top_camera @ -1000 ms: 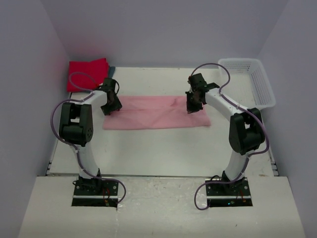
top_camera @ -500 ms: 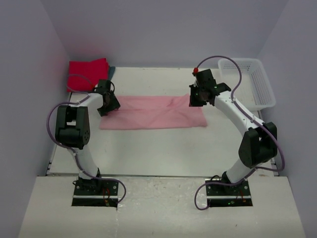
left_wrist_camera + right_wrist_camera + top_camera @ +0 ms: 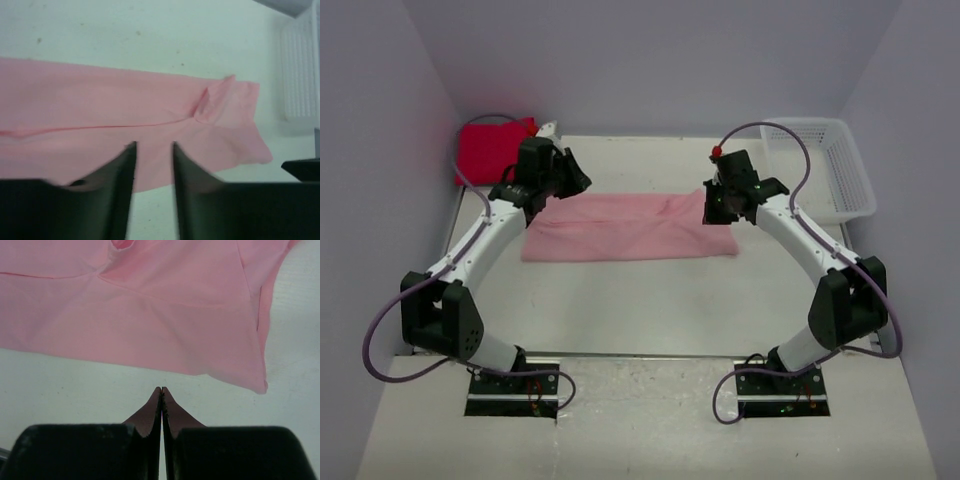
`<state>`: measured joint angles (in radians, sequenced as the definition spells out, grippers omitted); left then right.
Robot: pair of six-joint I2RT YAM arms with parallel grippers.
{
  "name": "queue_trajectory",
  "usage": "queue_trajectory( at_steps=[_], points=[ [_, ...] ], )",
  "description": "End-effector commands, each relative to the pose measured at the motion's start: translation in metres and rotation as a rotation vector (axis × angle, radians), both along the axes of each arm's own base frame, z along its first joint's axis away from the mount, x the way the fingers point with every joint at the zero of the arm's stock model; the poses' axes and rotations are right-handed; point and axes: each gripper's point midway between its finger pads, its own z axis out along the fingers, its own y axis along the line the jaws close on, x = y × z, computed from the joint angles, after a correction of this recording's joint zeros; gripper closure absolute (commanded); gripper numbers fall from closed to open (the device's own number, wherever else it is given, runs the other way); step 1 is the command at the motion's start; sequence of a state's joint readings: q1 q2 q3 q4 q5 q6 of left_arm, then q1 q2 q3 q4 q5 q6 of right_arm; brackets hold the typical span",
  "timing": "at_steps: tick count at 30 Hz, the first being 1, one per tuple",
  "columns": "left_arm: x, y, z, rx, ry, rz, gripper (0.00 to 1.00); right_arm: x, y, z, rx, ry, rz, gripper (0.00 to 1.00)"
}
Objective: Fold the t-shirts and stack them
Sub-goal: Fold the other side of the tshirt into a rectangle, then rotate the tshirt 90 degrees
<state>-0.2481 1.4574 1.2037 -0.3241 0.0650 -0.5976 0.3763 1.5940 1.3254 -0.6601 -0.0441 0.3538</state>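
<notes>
- We are working inside a pale-walled enclosure, on a matte white table (image 3: 650, 300).
- Past the bare near strip lies the pink t-shirt (image 3: 630, 228), a thin, soft knit. It is flat and already folded lengthwise into a long band, with a crease along it and a sleeve flap at its right end.
- At the shirt's far right corner the right gripper (image 3: 161, 389) is clenched on nothing. Its black fingers are pressed together just off the hem.
- Over the shirt's far left corner the left gripper (image 3: 154, 145) stands released, jaws parted and empty.
- Behind the shirt's left end sits the red t-shirt (image 3: 490, 150), a compact folded square that we judge finished.
- Behind the right end is a rigid white mesh basket (image 3: 830, 165).
- We reckon the pink shirt still needs crosswise folds and stacking.
</notes>
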Motion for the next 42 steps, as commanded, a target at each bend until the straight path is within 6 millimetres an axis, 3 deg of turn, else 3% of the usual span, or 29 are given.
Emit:
queue_trajectory(
  at_steps=[1, 2, 3, 5, 6, 8, 9, 11, 12, 14, 19, 26, 28, 33, 36, 42],
  points=[
    [0.01, -0.048, 0.004, -0.047, -0.012, -0.236, 0.83, 0.001, -0.003, 0.033, 0.034, -0.12, -0.044, 1.0],
    [0.008, -0.059, -0.005, -0.043, 0.019, -0.274, 0.96, 0.002, -0.007, 0.033, 0.016, -0.121, -0.058, 1.0],
    [0.011, -0.069, -0.022, -0.054, 0.063, -0.308, 1.0, -0.001, -0.013, 0.028, -0.016, -0.095, -0.072, 1.0],
    [0.016, -0.089, -0.027, -0.079, 0.071, -0.354, 1.0, 0.007, -0.026, 0.022, -0.09, -0.083, -0.126, 1.0],
    [0.018, -0.098, -0.044, -0.092, 0.108, -0.376, 1.0, 0.009, -0.029, 0.017, -0.096, -0.068, -0.134, 1.0],
    [0.016, -0.125, -0.046, -0.131, 0.107, -0.444, 1.0, 0.012, -0.022, 0.008, -0.046, -0.007, -0.107, 1.0],
    [0.016, -0.134, -0.06, -0.129, 0.138, -0.46, 1.0, 0.014, -0.021, -0.009, -0.05, 0.044, -0.105, 1.0],
    [0.016, -0.155, -0.062, -0.13, 0.14, -0.496, 1.0, 0.018, -0.02, -0.022, -0.055, 0.079, -0.121, 1.0],
    [0.015, -0.162, -0.073, -0.132, 0.168, -0.51, 1.0, 0.02, -0.02, -0.039, -0.069, 0.116, -0.128, 1.0],
    [0.013, -0.174, -0.078, -0.135, 0.177, -0.528, 1.0, 0.022, -0.009, -0.048, -0.031, 0.159, -0.109, 1.0],
    [0.009, -0.18, -0.083, -0.133, 0.186, -0.541, 1.0, 0.029, 0.003, -0.077, 0.001, 0.244, -0.128, 1.0],
    [-0.002, -0.177, -0.072, -0.132, 0.17, -0.564, 1.0, 0.043, 0.0, -0.11, -0.05, 0.368, -0.203, 1.0],
    [-0.004, -0.173, -0.082, -0.109, 0.195, -0.552, 1.0, 0.049, -0.002, -0.115, -0.073, 0.385, -0.217, 1.0],
    [-0.011, -0.167, -0.134, -0.071, 0.336, -0.524, 1.0, 0.047, -0.002, -0.129, -0.089, 0.442, -0.218, 1.0],
    [-0.014, -0.167, -0.143, -0.07, 0.359, -0.525, 1.0, 0.043, -0.005, -0.137, -0.072, 0.475, -0.23, 1.0],
    [-0.004, -0.157, -0.144, 0.006, 0.345, -0.481, 1.0, 0.046, -0.006, -0.125, -0.045, 0.458, -0.236, 1.0]
  ],
)
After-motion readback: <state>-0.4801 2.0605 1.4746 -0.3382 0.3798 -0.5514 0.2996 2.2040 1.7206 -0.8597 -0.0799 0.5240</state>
